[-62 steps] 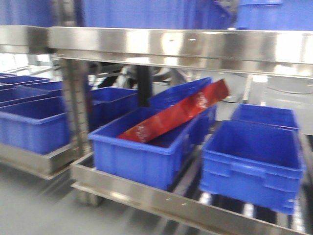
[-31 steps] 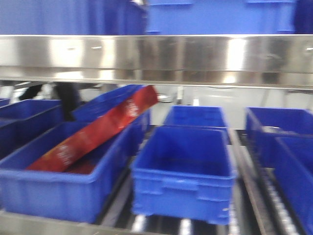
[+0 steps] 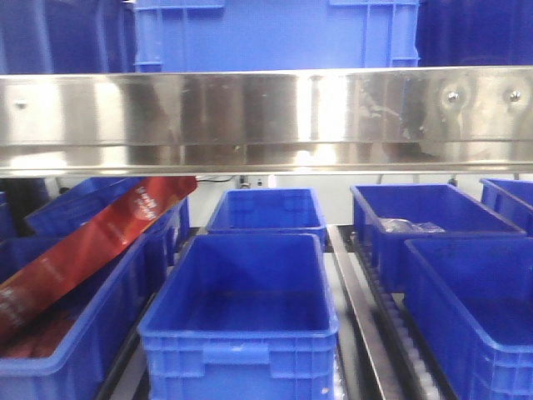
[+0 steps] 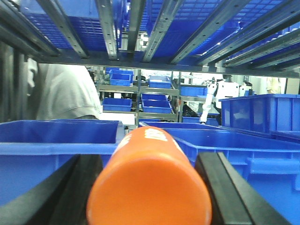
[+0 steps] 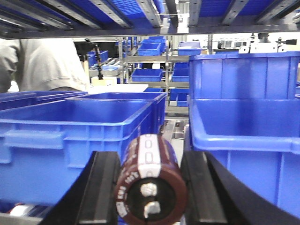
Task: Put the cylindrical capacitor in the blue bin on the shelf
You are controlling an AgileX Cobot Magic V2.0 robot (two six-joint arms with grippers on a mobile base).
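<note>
In the right wrist view my right gripper is shut on the cylindrical capacitor, a dark brown cylinder with two silvery terminals facing the camera and a pale printed stripe. It is held between two blue bins. In the left wrist view my left gripper is shut on the larger orange cylinder, above blue bins. The shelf's shiny steel front rail spans the front view, with an empty blue bin below it at centre. Neither gripper shows in the front view.
A red packet leans in the left bin. Roller tracks run between bin rows. A bin at right holds clear plastic. Upper-shelf rails hang just above both wrists. A person in grey stands behind the rack.
The front view has swung right and closer to the shelf. The red packet's bin went from centre to the far left of the view, and the empty bin now sits in the middle.
</note>
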